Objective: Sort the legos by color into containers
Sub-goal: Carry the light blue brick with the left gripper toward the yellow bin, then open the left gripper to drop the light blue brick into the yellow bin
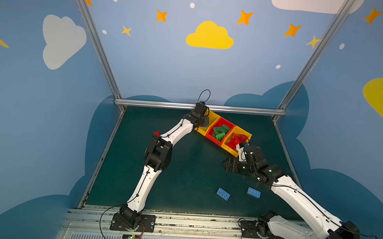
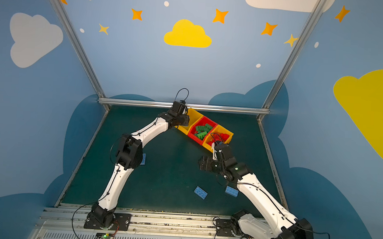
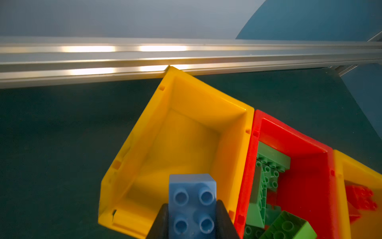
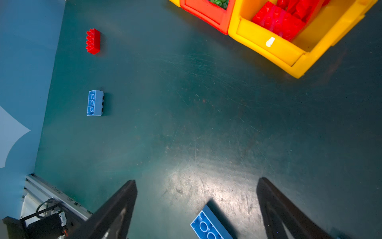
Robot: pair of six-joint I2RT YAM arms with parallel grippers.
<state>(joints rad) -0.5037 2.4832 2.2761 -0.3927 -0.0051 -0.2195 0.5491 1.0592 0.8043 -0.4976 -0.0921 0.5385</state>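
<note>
The left end effector [image 3: 192, 207] pinched a light blue brick [image 3: 192, 194] by its sides, studs toward the wrist camera, above the low front lip of the empty yellow bin [image 3: 206, 103]. The red bin [image 3: 289, 138] joined to it held green bricks [image 3: 268, 171], and the far yellow bin [image 4: 268, 51] held red bricks [image 4: 277, 20]. The right end effector [image 4: 197, 181] hung spread and empty above the worktop [image 4: 186, 103], with a loose blue brick [image 4: 208, 225] lying below it. Another blue brick [image 4: 94, 102] and a stray red brick [image 4: 93, 41] lay well apart, near the side wall.

The held brick seemed to sit over the bin's front edge and not its middle, though the wrist view flattened depth too much to be sure. Let go there, it could clip the lip and tumble back onto the worktop. It could also bounce across the shared wall in among the green.
</note>
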